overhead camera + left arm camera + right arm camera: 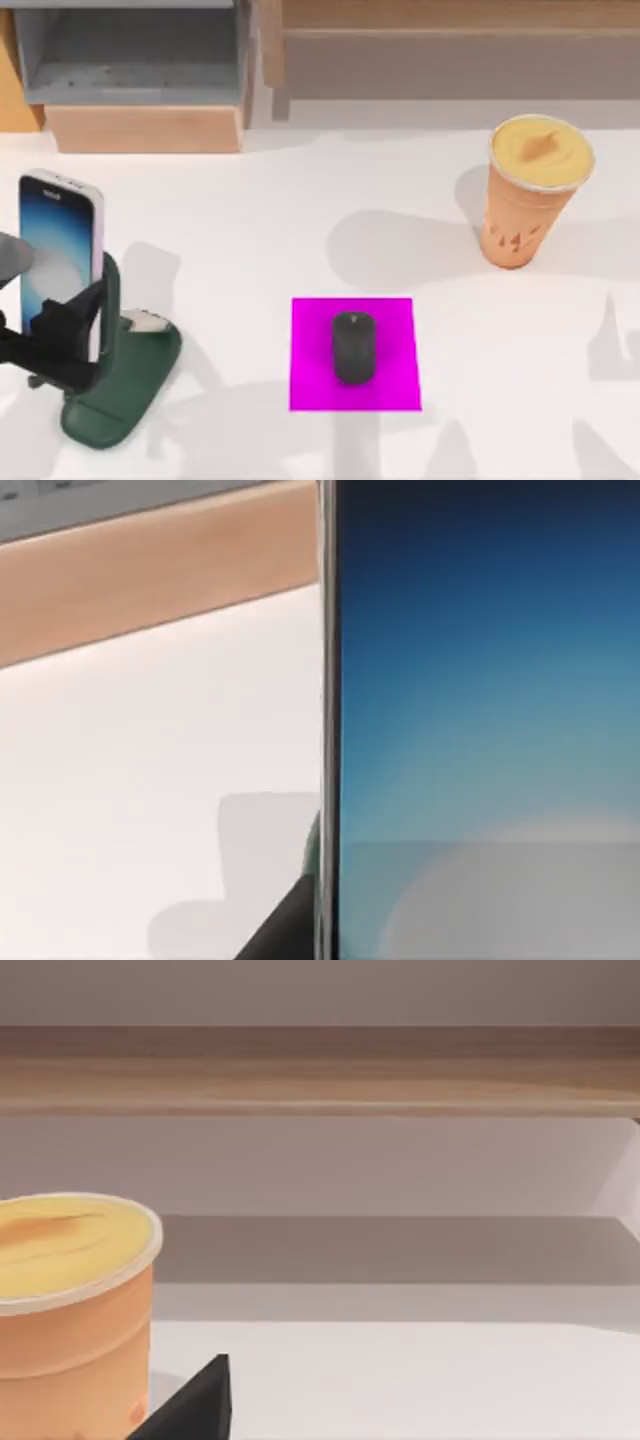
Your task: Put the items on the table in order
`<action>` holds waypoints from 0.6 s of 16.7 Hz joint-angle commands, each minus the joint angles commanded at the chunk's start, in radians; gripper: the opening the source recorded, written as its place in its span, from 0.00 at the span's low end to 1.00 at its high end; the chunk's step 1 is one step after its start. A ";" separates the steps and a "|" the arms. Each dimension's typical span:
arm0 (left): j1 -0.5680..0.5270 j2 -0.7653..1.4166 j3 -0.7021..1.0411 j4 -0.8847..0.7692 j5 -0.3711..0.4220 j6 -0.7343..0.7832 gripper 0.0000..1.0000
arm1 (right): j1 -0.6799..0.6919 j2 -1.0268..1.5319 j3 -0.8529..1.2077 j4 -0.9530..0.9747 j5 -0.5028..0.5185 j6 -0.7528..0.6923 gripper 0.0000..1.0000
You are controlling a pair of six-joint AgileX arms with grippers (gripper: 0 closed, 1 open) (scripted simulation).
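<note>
Your left gripper clamped on smartphone, upright on green stand, table left; arm cut off. Mouse on magenta pad. Cup right. Right gripper's state: cannot tell.

From the top view you look down on the table, shelving along the frame's upper edge. Your left wrist camera sits very close to the smartphone, its screen covering the right half of the frame; the same smartphone stands at the top view's left. Your right wrist camera looks low and level across the table at the cup, at lower left, which the top view shares at upper right.
</note>
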State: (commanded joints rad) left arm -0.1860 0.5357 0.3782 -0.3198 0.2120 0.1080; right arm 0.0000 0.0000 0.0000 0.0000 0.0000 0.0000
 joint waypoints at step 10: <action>0.000 0.000 0.000 0.000 0.000 0.000 1.00 | 0.000 0.000 0.000 0.000 0.000 0.000 1.00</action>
State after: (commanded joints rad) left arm -0.1860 0.5357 0.3782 -0.3198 0.2120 0.1080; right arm 0.0000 0.0000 0.0000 0.0000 0.0000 0.0000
